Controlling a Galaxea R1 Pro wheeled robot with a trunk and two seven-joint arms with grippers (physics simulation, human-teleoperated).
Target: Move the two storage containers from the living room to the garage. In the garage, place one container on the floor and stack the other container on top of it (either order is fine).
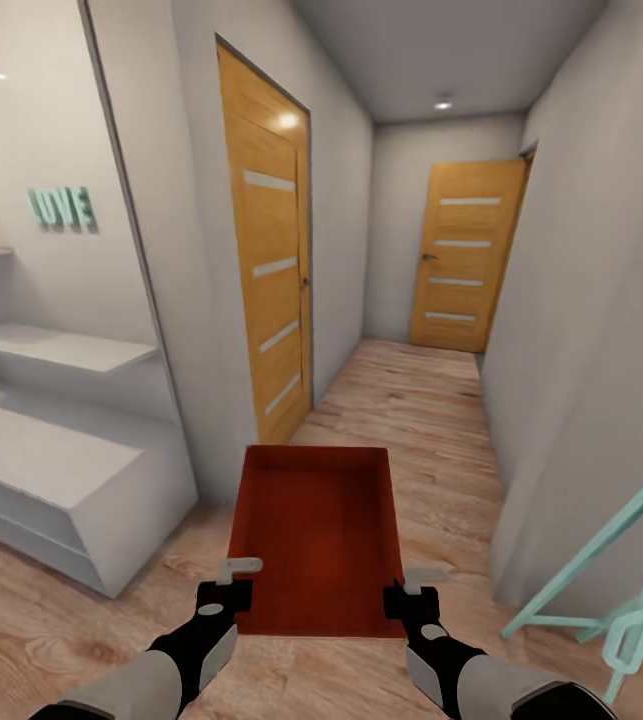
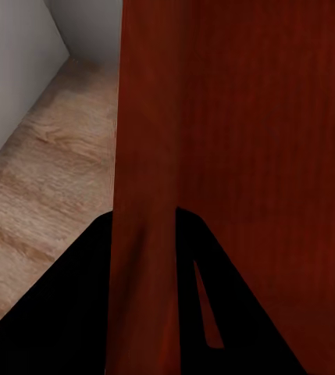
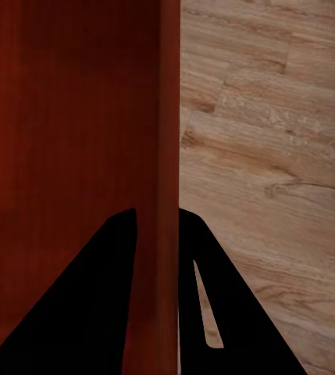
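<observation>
An orange-red storage container [image 1: 316, 535] sits in the lower middle of the head view, held off the wood plank floor [image 1: 431, 420] between both arms, its open top facing up and its inside bare. The left claw [image 1: 229, 585] grips the container's left wall near the close corner, and the right claw [image 1: 413, 592] grips the right wall near the opposite close corner. In the left wrist view the thin red wall [image 2: 144, 234] runs straight between the two dark fingers [image 2: 73, 312], which are closed on it; the right wrist view shows the same, the wall [image 3: 163, 234] pinched between its fingers [image 3: 81, 305].

Ahead lies a narrow hallway with white walls. A wooden door with pale slats [image 1: 271, 250] stands at upper left of centre, and a second like it [image 1: 466, 255] closes the far end. At left are white shelves [image 1: 51, 345] with teal "LOVE" letters [image 1: 61, 208] on the wall above. A teal frame [image 1: 621, 590] leans in at lower right.
</observation>
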